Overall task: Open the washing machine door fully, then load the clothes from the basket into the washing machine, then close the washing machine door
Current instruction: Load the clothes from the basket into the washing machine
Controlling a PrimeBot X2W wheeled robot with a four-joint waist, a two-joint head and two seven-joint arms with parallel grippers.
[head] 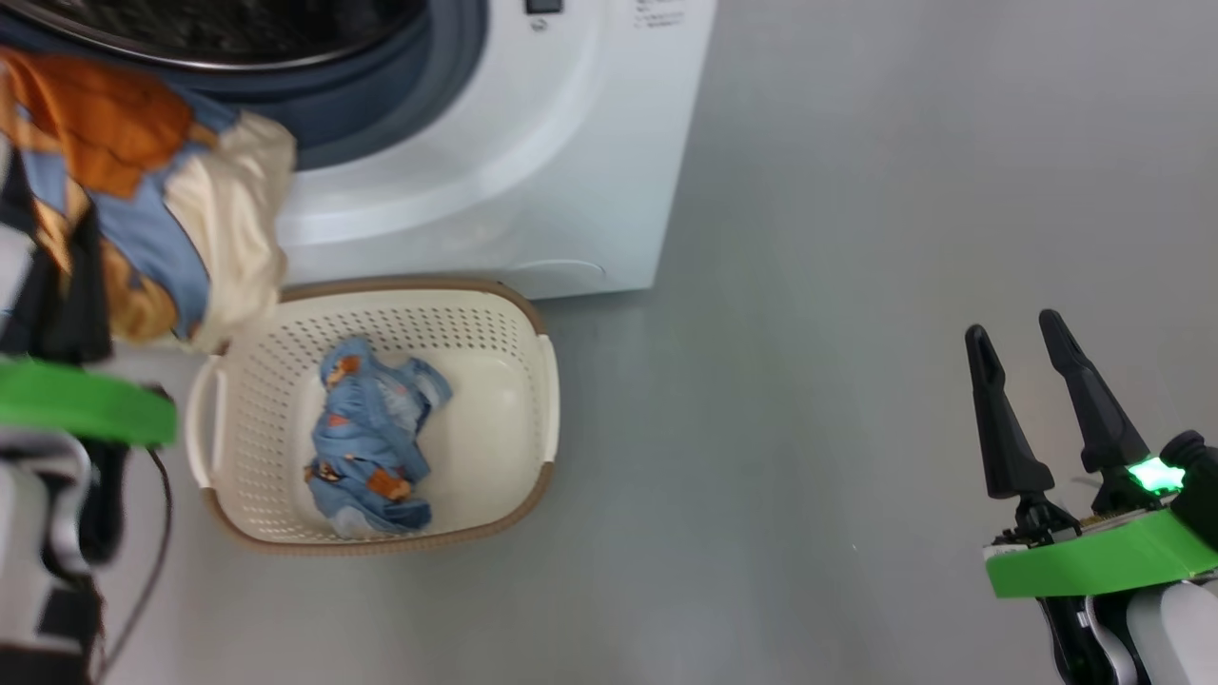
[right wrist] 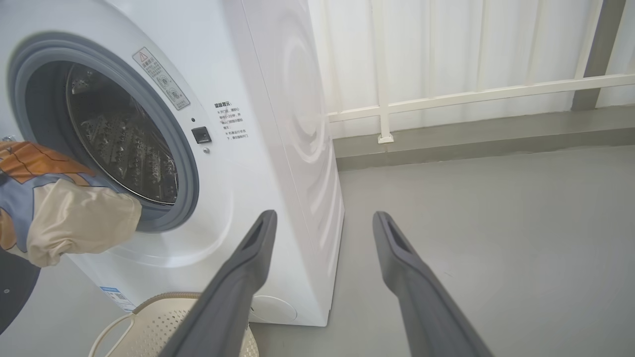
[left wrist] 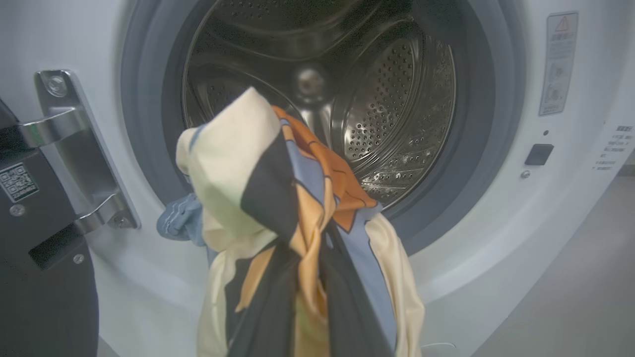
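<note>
- While the left end effector point(left wrist: 305, 258) is clamped together on the cream garment point(left wrist: 233, 163), the cloth is bunched over and ahead of its fingers, with tails hanging below.
- From that end effector, the washing machine point(head: 533, 171) has its drum point(left wrist: 387, 109) straight ahead and a little above, along the line of the fingers. The bunch is near the lower lip of the grey-blue seal point(left wrist: 476, 148) and is not yet inside.
- My reading is that the coming move is a forward push through the mouth, followed by a release.
- On edges, the hinge point(left wrist: 74, 148) and the swung-back washing machine door point(left wrist: 44, 277) stand close on the left of the mouth, while the right side of the opening is free. The hanging tails could drag on the seal's lip unless the end effector clears it.
- In the basket point(head: 533, 314), the light blue garment point(head: 371, 447) lies crumpled, its long axis running from the machine side to the near side.
- That basket stands on the floor point(head: 809, 285) just in front of the machine; whether they touch I cannot tell.
- Over bare floor to the right, the right end effector point(head: 1013, 328) has its fingers spread apart and holds nothing, well apart from the basket.
- Since the left arm is nearer both the basket and the drum, it seems better placed for the second garment.
</note>
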